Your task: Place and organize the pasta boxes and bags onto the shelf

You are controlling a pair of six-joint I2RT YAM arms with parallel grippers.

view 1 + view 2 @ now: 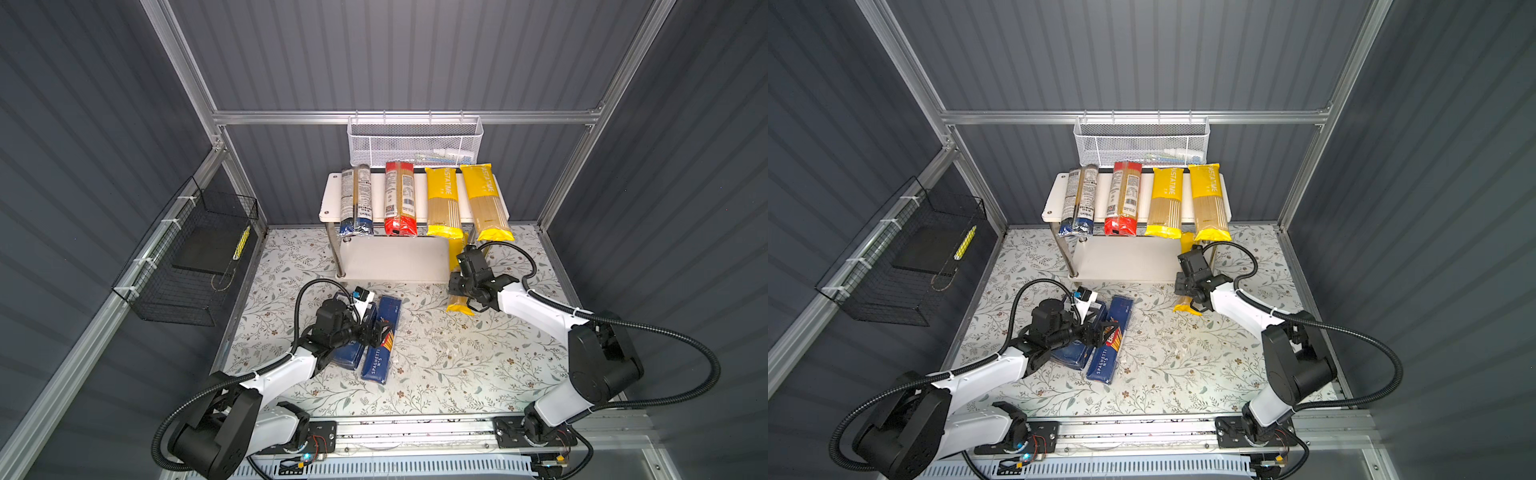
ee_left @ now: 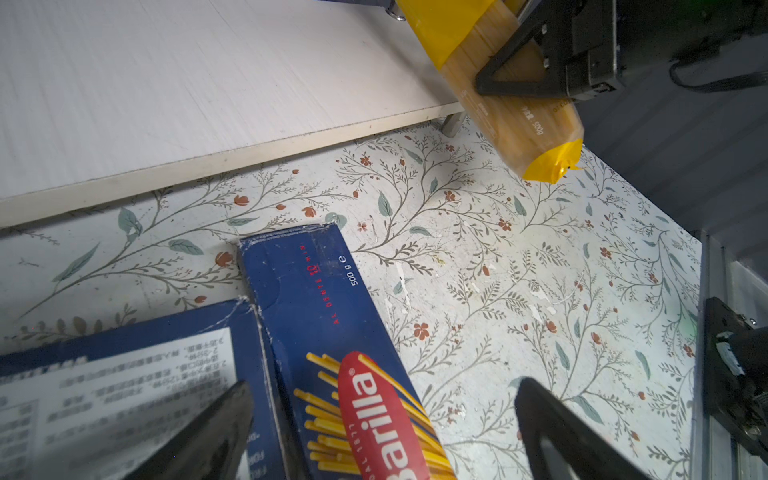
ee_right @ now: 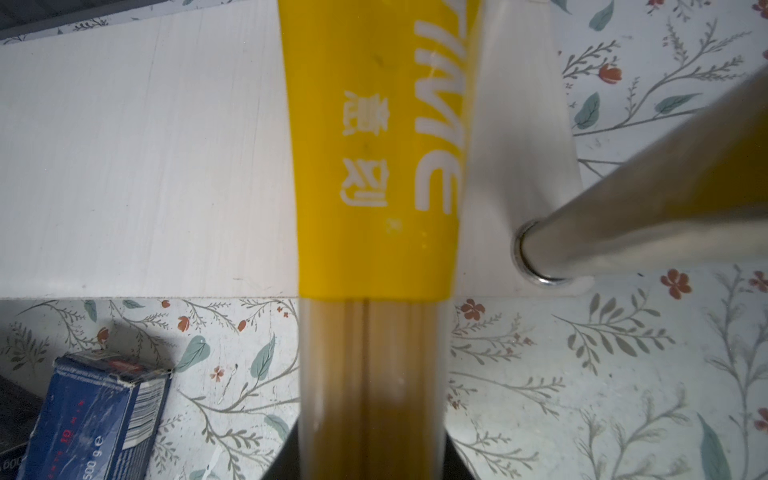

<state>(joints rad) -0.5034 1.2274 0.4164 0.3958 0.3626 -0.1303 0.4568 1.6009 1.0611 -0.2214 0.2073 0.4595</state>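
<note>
On the shelf's [image 1: 331,195] top board lie a dark blue-black bag [image 1: 355,199], a red-ended bag [image 1: 400,199] and two yellow bags [image 1: 442,203] [image 1: 486,203]. My right gripper [image 1: 461,286] is shut on a third yellow bag [image 3: 374,166]. This bag's far end reaches over the lower board [image 3: 145,166], beside a chrome leg [image 3: 644,216]. The slim spaghetti box [image 2: 316,299] and the wide box [image 2: 124,374] lie side by side on the table. My left gripper [image 2: 382,440] hangs open above the slim box [image 1: 380,353], one finger [image 2: 208,436] over the wide box.
A white mesh basket [image 1: 415,141] hangs on the back rail above the shelf. A black wire basket [image 1: 195,257] is fixed to the left wall. The floral table [image 1: 457,365] is fenced by aluminium frame posts.
</note>
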